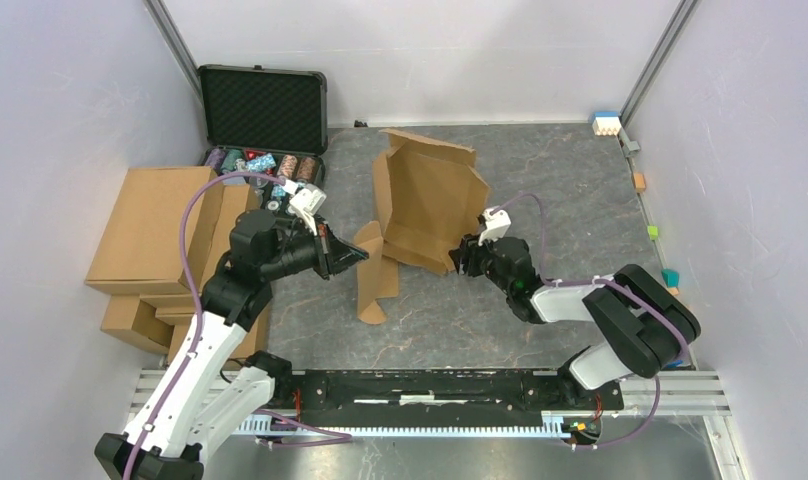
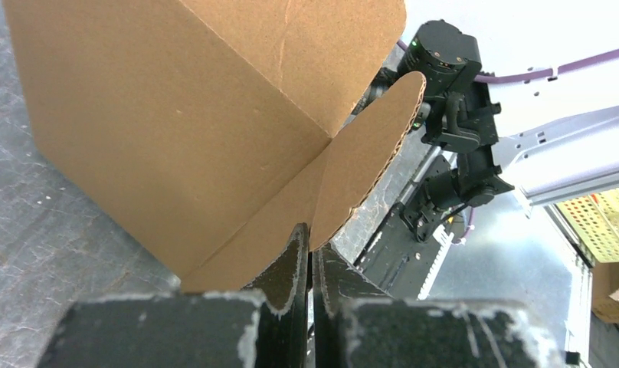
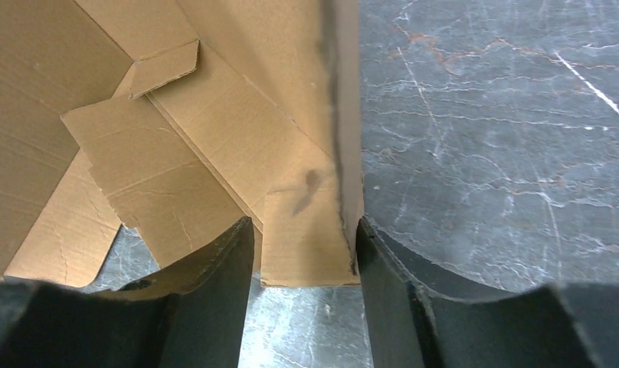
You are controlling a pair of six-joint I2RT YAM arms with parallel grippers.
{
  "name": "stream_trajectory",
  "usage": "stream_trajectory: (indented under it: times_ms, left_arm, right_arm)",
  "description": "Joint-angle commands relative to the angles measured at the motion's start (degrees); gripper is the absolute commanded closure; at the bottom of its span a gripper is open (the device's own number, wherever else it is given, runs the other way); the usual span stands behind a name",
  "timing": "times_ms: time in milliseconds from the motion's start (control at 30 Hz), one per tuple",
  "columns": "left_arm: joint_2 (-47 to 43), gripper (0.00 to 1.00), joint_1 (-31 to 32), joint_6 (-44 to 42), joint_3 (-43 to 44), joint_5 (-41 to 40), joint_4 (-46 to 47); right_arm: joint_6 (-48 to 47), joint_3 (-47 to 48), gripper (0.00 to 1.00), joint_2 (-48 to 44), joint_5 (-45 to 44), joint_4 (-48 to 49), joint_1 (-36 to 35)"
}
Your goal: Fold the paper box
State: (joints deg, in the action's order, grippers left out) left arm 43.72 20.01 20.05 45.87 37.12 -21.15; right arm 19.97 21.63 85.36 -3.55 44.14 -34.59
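One tip: left gripper (image 2: pixel 309 259) pinching the paper box (image 1: pixel 430 195) flap should hold firm while the open-jawed right gripper (image 3: pixel 302 249) repositions.

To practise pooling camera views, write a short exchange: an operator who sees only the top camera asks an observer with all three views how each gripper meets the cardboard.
Operator: From above, the left gripper seems to touch the paper box. Is it gripping?
Observer: Yes. Its wrist view shows the fingers shut on the edge of a rounded flap.
Operator: And the right gripper?
Observer: Its jaws stand apart on either side of a cardboard tab. A sliver of table shows beside one finger, so it looks unclamped.
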Motion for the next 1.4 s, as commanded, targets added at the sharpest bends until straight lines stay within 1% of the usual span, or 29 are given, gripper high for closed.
stream_trajectory:
  times_ms: [0, 33, 167, 267, 367, 467, 533, 600, 633, 700, 733, 800, 867, 900, 967, 1033, 1067, 1100, 1167, 1267, 1300, 1333, 1367]
  left_arm:
    - [0.12, 0.96, 0.09, 4.89, -2.16, 4.31, -0.79]
    - [0.05, 0.96, 0.07, 5.72, -2.79, 5.04, -0.05]
    - [-0.63, 0.96, 0.12, 7.88, -4.3, 6.14, 1.78]
    - [-0.77, 0.96, 0.11, 9.43, -5.05, 7.13, 2.92]
    - [-0.7, 0.96, 0.12, 11.53, -5.69, 8.34, 4.87]
    - [-0.95, 0.96, 0.12, 12.63, -5.96, 8.48, 5.62]
    - [-1.86, 0.92, 0.1, 9.88, -4.79, 5.24, 1.35]
    - [-3.27, 0.9, 0.12, 6.52, -3.52, -0.17, -4.08]
    - [-4.41, 0.87, 0.12, 5.17, -2.97, -3.44, -6.84]
    - [-6.81, 0.84, 0.1, 3.77, -3.33, -9.33, -9.32]
    - [-8.17, 0.81, 0.11, 3.44, -3.88, -11.59, -9.81]
    - [-10.57, 0.69, 0.12, 2.9, -5.66, -15.21, -9.22]
    - [-13.24, 0.51, 0.11, 3.15, -7.87, -18.09, -7.31]
    - [-14.76, 0.38, 0.07, 3.42, -8.7, -19.81, -6.2]
    - [-16.76, 0.18, 0.12, 3.6, -10.75, -23.78, -3.45]
    - [-16.18, 0.09, -0.01, 3.94, -11.24, -25.54, -1.08]
    - [-15.15, 0.07, 0.11, 4.22, -10.94, -27.55, -0.76]
    - [-14.25, 0.06, 0.12, 4.26, -10.96, -30.4, -0.69]
    - [-13.15, 0.06, 0.12, 4.43, -12.45, -33.03, 2.31]
    - [-13.16, 0.11, 0.08, 6.63, -16.84, -34.82, 10.8]
    - [-13.66, 0.15, 0.12, 6.74, -19.12, -35.05, 14.82]
    - [-14.38, 0.22, 0.12, 6.63, -21.09, -35.71, 18.71]
    - [-15.01, 0.32, 0.12, 6.04, -23.65, -35.73, 22.67]
  right_arm:
    - [4.4, 3.19, 0.49, 2.87, 0.69, 0.7, -1.79]
    - [6.12, 3.8, 0.54, 3.51, -0.22, 0.01, -2.04]
    - [10.93, 5.1, 0.53, 4.51, -4.18, -1.79, -3.77]
    - [15.04, 5.4, 0.6, 4.01, -7.46, -2.24, -5.3]
    - [16.3, 7.53, 0.66, 4.69, -8.32, -3.1, -6.28]
    - [16.14, 10.82, 0.77, 6.16, -9.41, -6.05, -7.26]
    - [14.92, 12.26, 0.85, 6.17, -12.71, -9.0, -7.76]
    - [13.29, 12.13, 0.94, 5.47, -14.89, -9.95, -7.77]
    - [12.38, 12.12, 0.97, 4.86, -16.01, -11.09, -7.73]
    - [10.88, 11.74, 0.99, 3.45, -18.1, -13.28, -7.7]
    - [9.97, 11.47, 1.0, 2.72, -18.85, -14.15, -7.66]
    - [7.42, 9.86, 1.0, 0.78, -19.32, -14.28, -7.64]
    - [5.0, 8.45, 1.0, -0.89, -18.45, -13.92, -7.53]
    - [3.59, 8.13, 1.0, -1.5, -17.79, -14.01, -7.56]
    - [2.16, 7.46, 1.0, -2.68, -17.04, -14.44, -7.51]
    - [1.23, 6.49, 1.0, -3.98, -16.23, -14.09, -7.27]
    - [1.04, 6.21, 1.0, -4.31, -15.61, -14.04, -7.1]
    - [0.8, 6.06, 1.0, -4.68, -14.99, -14.06, -6.76]
    - [0.66, 6.06, 1.0, -5.06, -13.23, -14.6, -6.16]
    - [0.37, 6.08, 1.0, -5.85, -10.77, -15.46, -5.12]
    - [0.34, 6.06, 1.0, -6.04, -9.84, -15.78, -4.72]
    - [0.39, 6.14, 1.0, -6.22, -8.97, -16.25, -4.16]
    - [0.37, 6.06, 1.0, -6.45, -8.01, -16.39, -3.6]
